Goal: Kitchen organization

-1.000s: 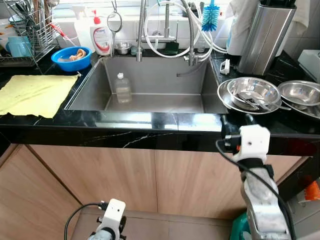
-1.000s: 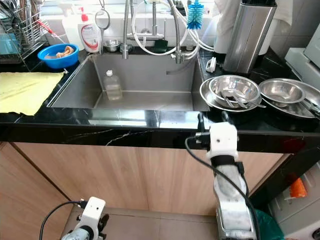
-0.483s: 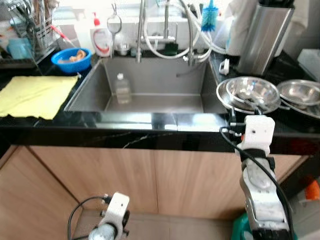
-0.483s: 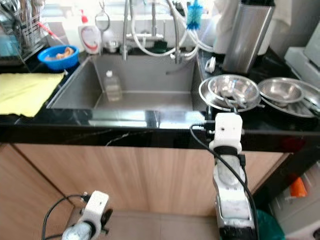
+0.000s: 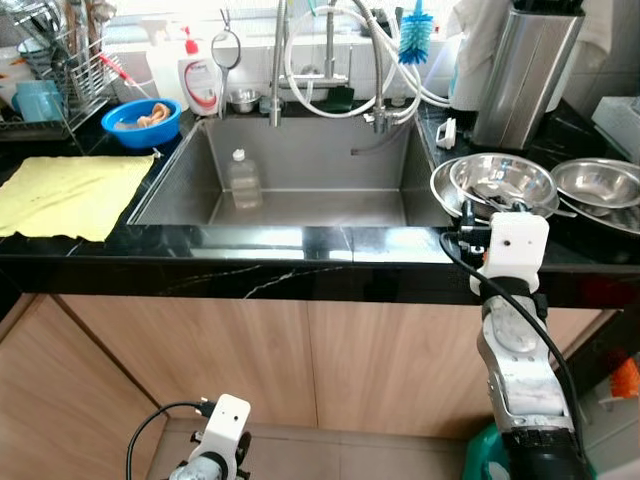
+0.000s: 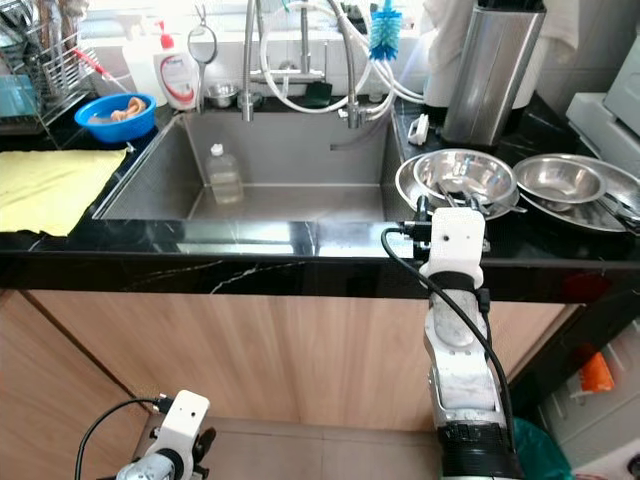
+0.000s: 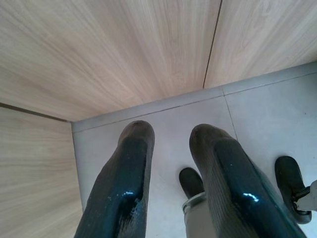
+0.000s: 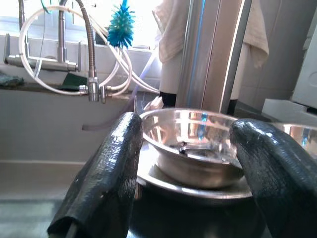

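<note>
Reaching over the black counter (image 5: 300, 245) edge, the right claw (image 8: 185, 163) was spread wide and empty, aimed at the steel bowl (image 8: 198, 144) stacked in a shallow steel dish (image 5: 445, 195) right of the sink (image 5: 290, 170). Recommended: centre one finger inside the rim before closing. The left claw (image 7: 171, 148) hung released near the floor.

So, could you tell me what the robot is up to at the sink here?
The robot stands facing the kitchen counter. Its right gripper is raised at the counter edge, fingers open, aimed at the steel bowl that sits on a steel plate to the right of the sink. It is not touching the bowl yet. The left gripper hangs idle near the floor, fingers open. A clear bottle stands in the sink.
</note>
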Robot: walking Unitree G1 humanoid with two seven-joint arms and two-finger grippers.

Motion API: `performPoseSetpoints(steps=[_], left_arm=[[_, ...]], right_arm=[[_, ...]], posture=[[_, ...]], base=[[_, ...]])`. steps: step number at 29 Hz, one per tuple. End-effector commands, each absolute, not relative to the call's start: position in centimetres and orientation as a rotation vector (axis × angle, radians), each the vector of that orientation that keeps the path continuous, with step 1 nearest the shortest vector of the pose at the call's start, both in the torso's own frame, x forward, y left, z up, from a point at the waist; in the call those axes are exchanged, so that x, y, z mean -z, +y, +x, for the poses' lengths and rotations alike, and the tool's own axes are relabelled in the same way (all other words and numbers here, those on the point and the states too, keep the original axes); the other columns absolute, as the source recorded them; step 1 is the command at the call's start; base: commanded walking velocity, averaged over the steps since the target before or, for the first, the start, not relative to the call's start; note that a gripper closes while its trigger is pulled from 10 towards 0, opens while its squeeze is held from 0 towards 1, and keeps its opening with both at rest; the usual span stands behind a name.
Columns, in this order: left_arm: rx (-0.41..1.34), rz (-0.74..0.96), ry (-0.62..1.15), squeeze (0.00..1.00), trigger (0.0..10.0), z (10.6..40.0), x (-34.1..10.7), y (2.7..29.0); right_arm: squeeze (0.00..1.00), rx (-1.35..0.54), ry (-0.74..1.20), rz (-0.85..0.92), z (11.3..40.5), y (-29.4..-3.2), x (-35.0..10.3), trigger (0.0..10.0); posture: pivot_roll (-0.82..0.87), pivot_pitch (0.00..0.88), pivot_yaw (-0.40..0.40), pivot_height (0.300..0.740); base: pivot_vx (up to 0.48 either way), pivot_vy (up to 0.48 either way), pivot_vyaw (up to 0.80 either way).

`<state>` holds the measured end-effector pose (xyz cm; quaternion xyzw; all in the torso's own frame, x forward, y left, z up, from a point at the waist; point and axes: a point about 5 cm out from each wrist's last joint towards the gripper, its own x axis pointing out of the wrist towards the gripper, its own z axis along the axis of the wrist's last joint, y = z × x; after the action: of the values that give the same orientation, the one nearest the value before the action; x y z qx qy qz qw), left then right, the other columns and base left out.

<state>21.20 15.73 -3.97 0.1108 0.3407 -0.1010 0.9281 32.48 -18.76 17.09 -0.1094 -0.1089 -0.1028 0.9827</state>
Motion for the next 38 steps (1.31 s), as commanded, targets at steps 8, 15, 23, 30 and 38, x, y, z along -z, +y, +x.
performPoseSetpoints(steps=[8, 15, 23, 30, 38], left_arm=[[0.188, 0.225, 0.717, 0.0, 10.0, 21.1, 4.2, 16.5], [0.186, 0.231, 0.718, 0.0, 10.0, 21.3, 4.3, 16.4], [0.183, 0.227, 0.726, 0.0, 10.0, 21.4, 4.8, 16.3], [0.17, 0.216, 0.743, 0.0, 10.0, 21.0, 5.4, 16.6], [0.161, 0.211, 0.757, 0.0, 10.0, 20.8, 5.9, 16.9]], right_arm=[[0.0, 0.19, -0.195, -0.194, 33.0, -18.2, -16.4, 2.4], [0.0, 0.164, -0.213, -0.184, 33.2, -17.8, -16.7, 0.0], [0.0, 0.166, -0.213, -0.168, 33.5, -17.7, -16.8, 0.0], [0.0, 0.166, -0.22, -0.166, 33.6, -17.7, -16.9, 0.0], [0.0, 0.173, -0.241, -0.16, 33.6, -17.8, -17.3, 0.0]], posture=[[-0.08, 0.0, 0.057, 0.74], [-0.08, 0.0, 0.058, 0.74], [-0.08, 0.0, 0.057, 0.74], [-0.08, 0.0, 0.059, 0.74], [-0.08, 0.0, 0.056, 0.74]], base=[[0.0, 0.0, 0.0], [0.0, 0.0, 0.0], [0.0, 0.0, 0.0], [0.0, 0.0, 0.0], [0.0, 0.0, 0.0]])
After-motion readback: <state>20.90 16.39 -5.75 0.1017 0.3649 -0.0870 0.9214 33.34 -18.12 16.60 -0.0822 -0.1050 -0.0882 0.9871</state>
